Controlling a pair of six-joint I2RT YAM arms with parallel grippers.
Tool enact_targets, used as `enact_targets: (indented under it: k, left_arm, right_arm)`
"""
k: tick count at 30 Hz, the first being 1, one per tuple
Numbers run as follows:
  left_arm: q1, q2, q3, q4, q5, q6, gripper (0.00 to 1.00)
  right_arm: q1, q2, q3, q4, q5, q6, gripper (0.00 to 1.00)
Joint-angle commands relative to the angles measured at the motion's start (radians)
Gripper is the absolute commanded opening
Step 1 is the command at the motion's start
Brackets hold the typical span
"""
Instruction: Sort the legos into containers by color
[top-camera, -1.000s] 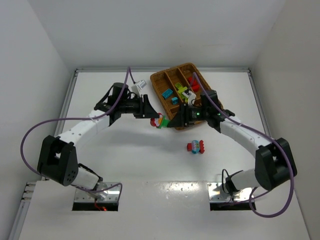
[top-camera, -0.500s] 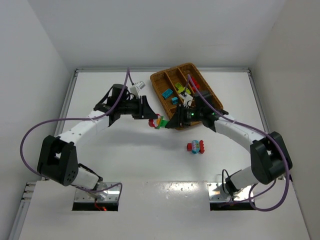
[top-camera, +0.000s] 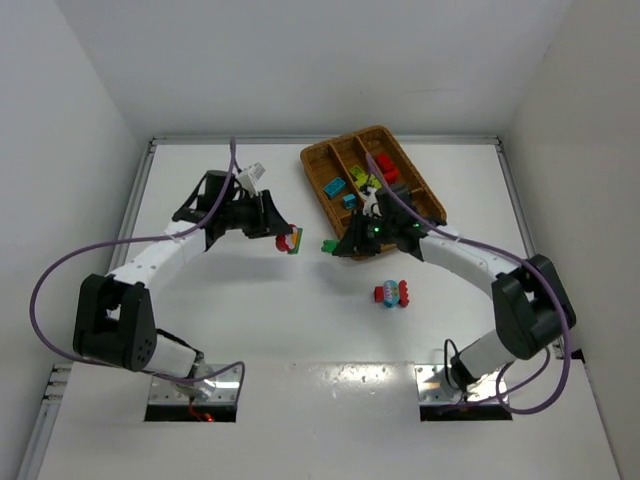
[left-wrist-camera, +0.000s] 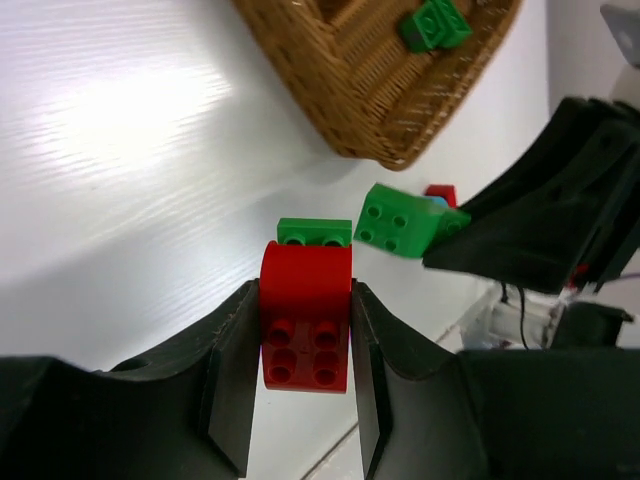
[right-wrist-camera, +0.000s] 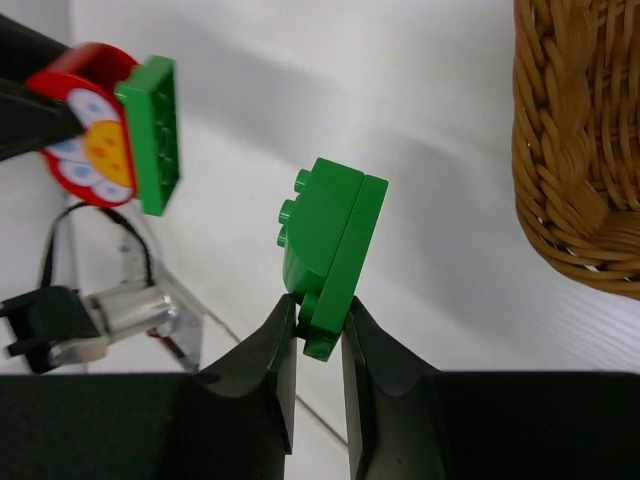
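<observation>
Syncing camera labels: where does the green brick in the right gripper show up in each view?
Top external: green brick near centre, at the right gripper tip, left of the wicker tray's lower corner.
Left wrist: right of centre, beyond the clamped red brick.
Right wrist: centre, pinched between the fingers.
Shared landmark: the wicker tray, top in left wrist, right edge in right wrist.

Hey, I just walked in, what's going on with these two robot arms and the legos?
The left gripper is shut on a red rounded brick with a green plate stuck to it; the right gripper is shut on a green brick, both near the wicker tray. Several bricks already lie in the tray's compartments, and a red-and-blue clump sits loose on the table.
</observation>
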Motion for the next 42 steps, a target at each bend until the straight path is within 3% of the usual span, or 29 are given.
enact_targets:
  k: [1, 3, 6, 9, 10, 13, 14, 17, 22, 24, 27, 31, 35, 39, 42]
  left_arm:
    - [0.009, -0.039, 0.065, -0.073, -0.126, -0.002, 0.00]
    - [0.009, -0.028, 0.081, -0.093, -0.179, -0.018, 0.00]
    - [0.009, -0.028, 0.081, -0.093, -0.199, -0.030, 0.00]
    - [0.009, -0.017, 0.081, -0.093, -0.150, -0.018, 0.00]
    - [0.009, -0.008, 0.081, -0.081, -0.125, -0.006, 0.00]
    - [0.009, -0.008, 0.092, -0.072, -0.035, 0.039, 0.00]
    - [0.018, -0.008, 0.092, -0.056, 0.034, 0.050, 0.00]
    - [0.018, -0.054, 0.079, 0.034, 0.181, 0.062, 0.00]
    - [0.018, -0.053, 0.079, 0.091, 0.358, 0.071, 0.00]
    - [0.018, -0.053, 0.067, 0.154, 0.451, 0.061, 0.00]
    - [0.018, -0.053, 0.067, 0.177, 0.491, 0.051, 0.00]
    - [0.018, -0.065, 0.076, 0.197, 0.559, 0.073, 0.00]
    - [0.018, -0.095, 0.085, 0.215, 0.623, 0.084, 0.00]
    - [0.018, -0.095, 0.085, 0.215, 0.657, 0.105, 0.00]
    - [0.018, -0.095, 0.085, 0.215, 0.676, 0.105, 0.00]
  right_arm:
    - [0.085, 0.067, 0.116, -0.080, 0.140, -0.039, 0.02]
    - [0.123, 0.140, 0.148, -0.101, 0.186, -0.051, 0.03]
    - [0.143, 0.228, 0.191, -0.101, 0.200, -0.051, 0.14]
    - [0.153, 0.275, 0.234, -0.126, 0.210, -0.051, 0.28]
    - [0.153, 0.284, 0.234, -0.140, 0.210, -0.051, 0.39]
    - [0.162, 0.255, 0.254, -0.164, 0.210, -0.090, 0.55]
    - [0.162, 0.240, 0.263, -0.164, 0.210, -0.102, 0.56]
    - [0.136, 0.139, 0.229, -0.146, 0.110, -0.177, 0.54]
    - [0.064, -0.047, 0.081, 0.142, -0.236, -0.202, 0.53]
    - [0.055, -0.032, 0.092, 0.152, -0.319, -0.193, 0.72]
    - [0.055, -0.007, 0.121, 0.152, -0.373, -0.203, 0.85]
    - [0.042, 0.037, 0.121, 0.288, -0.439, -0.107, 0.86]
    - [0.042, 0.055, 0.132, 0.409, -0.491, -0.029, 0.77]
    - [0.042, 0.055, 0.132, 0.492, -0.536, 0.025, 0.54]
    - [0.042, 0.065, 0.122, 0.544, -0.557, 0.060, 0.47]
